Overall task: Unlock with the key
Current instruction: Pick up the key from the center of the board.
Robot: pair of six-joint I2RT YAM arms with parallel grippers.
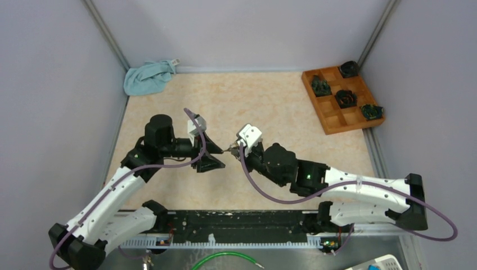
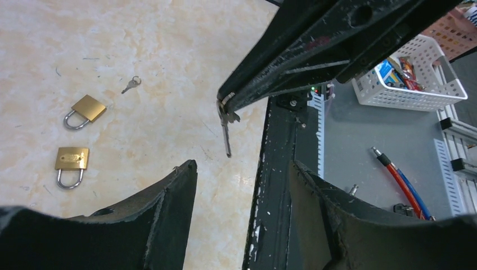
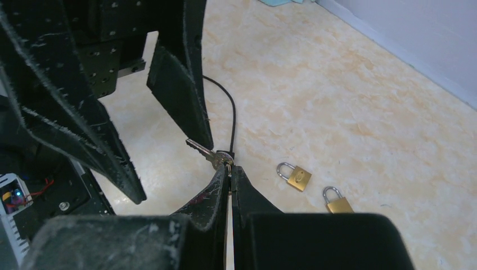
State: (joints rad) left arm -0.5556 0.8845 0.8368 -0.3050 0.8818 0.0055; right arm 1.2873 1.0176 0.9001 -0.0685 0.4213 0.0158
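Two brass locks lie near each other on the desk (image 2: 140,45): one padlock (image 2: 88,108) beside a loose key (image 2: 131,84), and the second padlock (image 2: 72,160) just past it (both shackles look shut). The right end effector (image 3: 229,169) is clenched on the held key (image 3: 203,152) by its bow, up off the desk and well apart from the locks. Its blade points at the left end effector (image 2: 242,164), whose fingers (image 2: 169,197) are spread wide, released.
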